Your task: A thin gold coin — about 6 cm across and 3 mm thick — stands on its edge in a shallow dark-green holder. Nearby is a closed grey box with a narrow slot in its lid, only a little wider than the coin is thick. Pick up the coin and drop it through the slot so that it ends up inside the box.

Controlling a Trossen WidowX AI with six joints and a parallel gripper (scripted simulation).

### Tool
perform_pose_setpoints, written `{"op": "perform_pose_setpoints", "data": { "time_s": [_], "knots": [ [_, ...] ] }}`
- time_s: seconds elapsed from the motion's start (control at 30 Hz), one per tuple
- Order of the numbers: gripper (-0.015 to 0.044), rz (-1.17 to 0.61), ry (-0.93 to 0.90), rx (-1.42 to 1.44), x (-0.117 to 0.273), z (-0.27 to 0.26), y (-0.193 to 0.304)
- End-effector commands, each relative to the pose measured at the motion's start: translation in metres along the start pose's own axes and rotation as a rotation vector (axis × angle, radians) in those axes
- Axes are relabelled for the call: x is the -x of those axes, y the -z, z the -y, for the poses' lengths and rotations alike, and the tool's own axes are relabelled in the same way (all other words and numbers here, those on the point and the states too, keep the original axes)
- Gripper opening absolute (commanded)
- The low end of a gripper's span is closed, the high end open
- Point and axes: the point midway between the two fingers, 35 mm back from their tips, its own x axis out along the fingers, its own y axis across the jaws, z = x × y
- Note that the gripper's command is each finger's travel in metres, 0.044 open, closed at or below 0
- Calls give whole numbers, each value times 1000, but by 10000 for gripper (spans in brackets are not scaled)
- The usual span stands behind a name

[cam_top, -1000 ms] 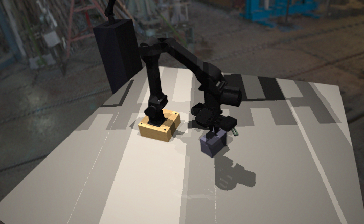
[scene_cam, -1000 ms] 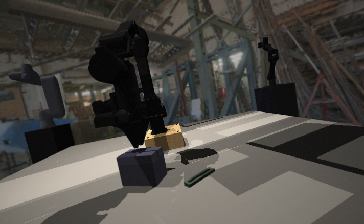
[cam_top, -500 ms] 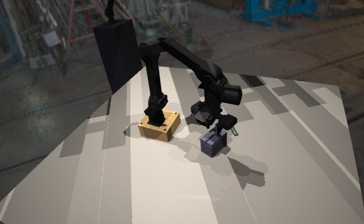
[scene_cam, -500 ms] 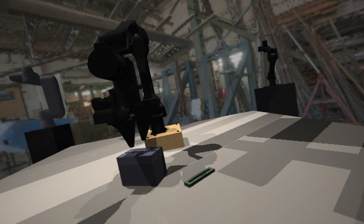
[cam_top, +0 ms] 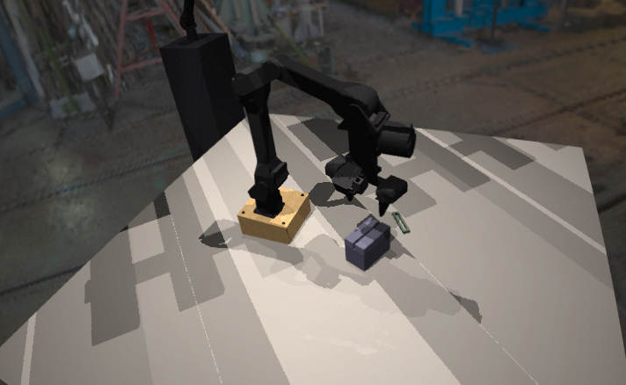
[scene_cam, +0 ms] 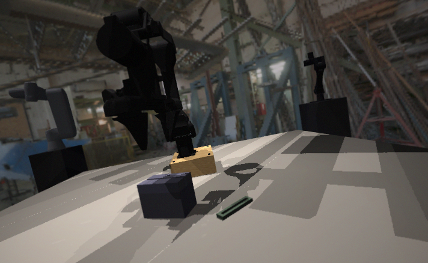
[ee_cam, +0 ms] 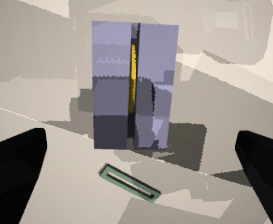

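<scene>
Top: gripper (cam_top: 366,207) (scene_cam: 157,145) (ee_cam: 144,139) is wide, nothing between the fingers, tips above the tabletop (cam_top: 521,229) (scene_cam: 307,235) (ee_cam: 37,55) on the arm-base side of the grey box (cam_top: 375,250) (scene_cam: 165,202) (ee_cam: 109,100). Box sits upright, well in from the table edges, slot (cam_top: 370,234) (scene_cam: 166,178) (ee_cam: 131,131) running the length of its lid. Green holder (cam_top: 405,231) (scene_cam: 220,215) (ee_cam: 156,196) lies flat near the box, apart from it, room to either side. Wooden base block (cam_top: 264,231) (scene_cam: 194,166) stands well apart from the box, open tabletop between. Exterior: both fingertips hang higher than the lid, clear air under them, so they touch neither box nor table. Lid outline reads flat; slot too shallow an angle to see into. Holder is beside the box with a strip of table between. Wrist: fingers at far left and right, whole box width fits between them in view. Coin (ee_cam: 133,80) is edge-on in the slot, lined up with it, lid edges close on both sides. Can't tell how deep it sits. Holder's slit shows open, set at a slant to the box.
</scene>
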Motion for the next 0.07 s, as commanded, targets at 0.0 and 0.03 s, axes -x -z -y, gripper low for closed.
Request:
{"op": "perform_pose_setpoints", "data": {
  "time_s": [0.0,0.03],
  "knots": [
    [440,2,4,-3,1,1,0],
    [440,2,4,-3,1,1,0]
  ]
}}
